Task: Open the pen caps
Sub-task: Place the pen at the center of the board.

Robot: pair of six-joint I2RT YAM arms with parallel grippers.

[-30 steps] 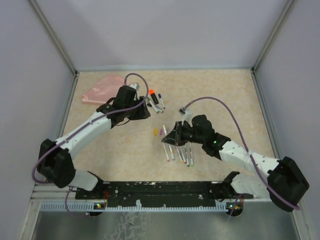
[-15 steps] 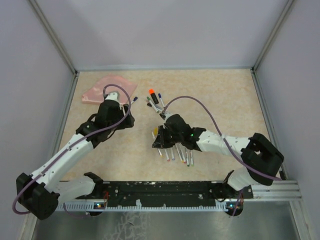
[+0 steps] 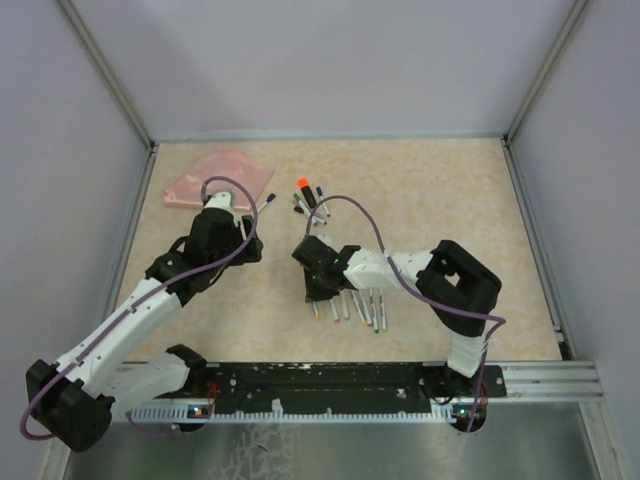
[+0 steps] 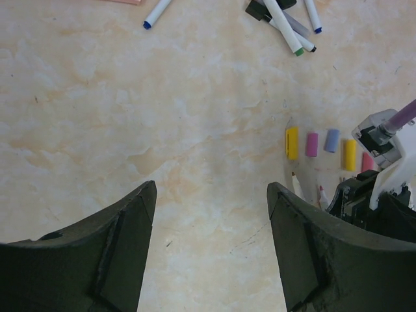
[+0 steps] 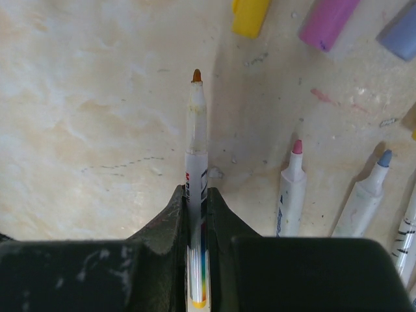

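**A:** What is the right hand (image 5: 197,192) doing?

**B:** It is clamped on an orange-tipped pen (image 5: 196,130). The bare nib points straight out ahead of the fingers, over the bench (image 5: 84,130).

**A:** And the pen caps?

**B:** They lie loose on the bench, ahead of that hand and to its right. A yellow cap (image 5: 250,12), a pink cap (image 5: 327,23) and a lilac cap (image 5: 403,36) sit side by side, apart from the nib.

**A:** Anything crowding it?

**B:** Just right of the hand lie two uncapped pens, a pink-tipped pen (image 5: 290,188) and a blue-tipped pen (image 5: 364,195). Their nibs point toward the caps.

**A:** The left hand (image 4: 211,188)?

**B:** Its fingers are apart with nothing between them, over bare bench. The same row of caps is ahead to its right, and the right arm (image 4: 390,159) stands close beside them. Far ahead is a heap of pens (image 4: 283,25), one with an orange cap (image 3: 303,184). Ahead to the left lies a blue-ended pen (image 4: 156,12), near the pink pouch (image 3: 215,178).
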